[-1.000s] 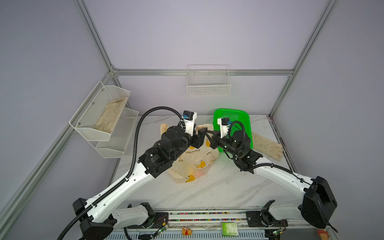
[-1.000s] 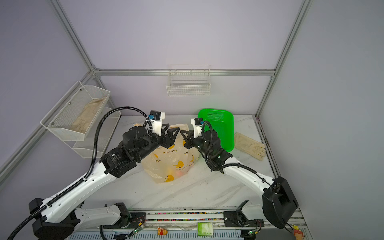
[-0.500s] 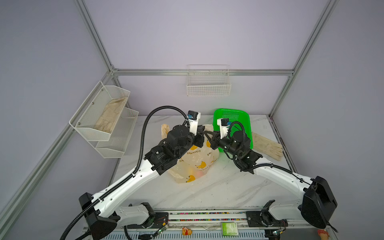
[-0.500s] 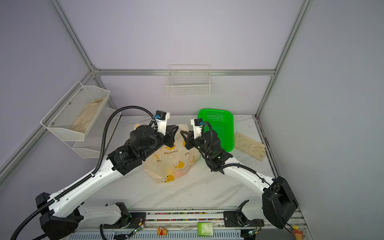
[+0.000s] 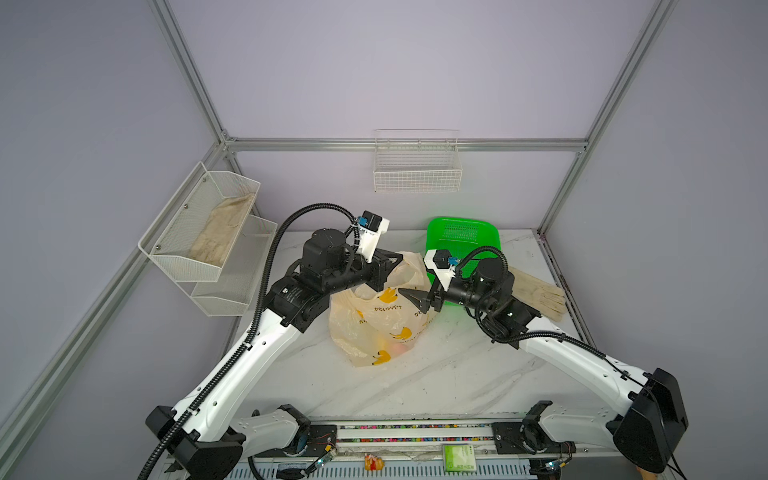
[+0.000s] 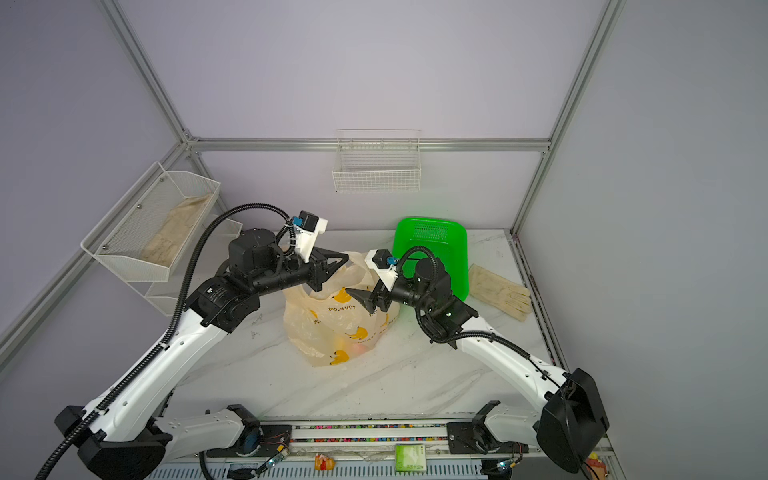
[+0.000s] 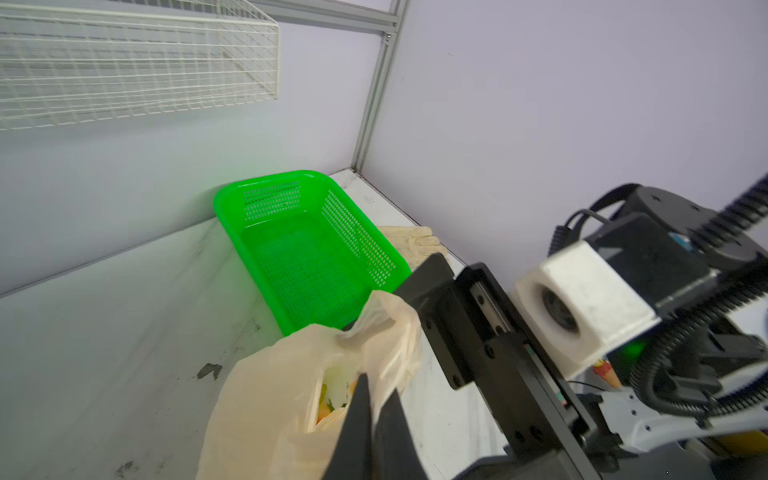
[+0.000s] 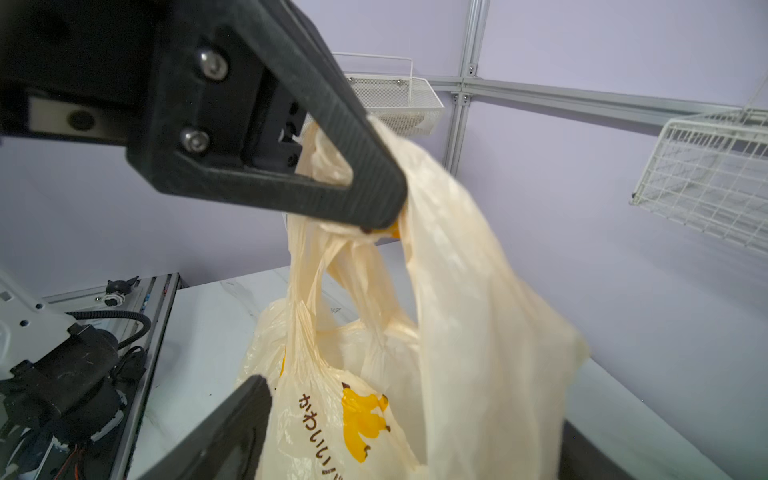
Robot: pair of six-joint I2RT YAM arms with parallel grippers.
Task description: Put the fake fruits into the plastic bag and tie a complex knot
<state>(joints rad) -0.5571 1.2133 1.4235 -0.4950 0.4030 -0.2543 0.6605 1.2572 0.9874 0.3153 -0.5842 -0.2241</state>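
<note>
The left fingers (image 8: 332, 95) pinch a handle loop (image 8: 320, 266) of the plastic bag (image 5: 374, 324) standing on the worktop (image 5: 436, 374); the right fingers (image 8: 232, 424) are open, at its right side.

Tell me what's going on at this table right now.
Two robot arms are working on a plastic bag, with fake fruits showing faintly through its lower part. The left gripper is shut on the bag's bunched handles, holding them up above the table. The right gripper is open beside the bag, holding nothing. Whether the handles are knotted can't be told.
</note>
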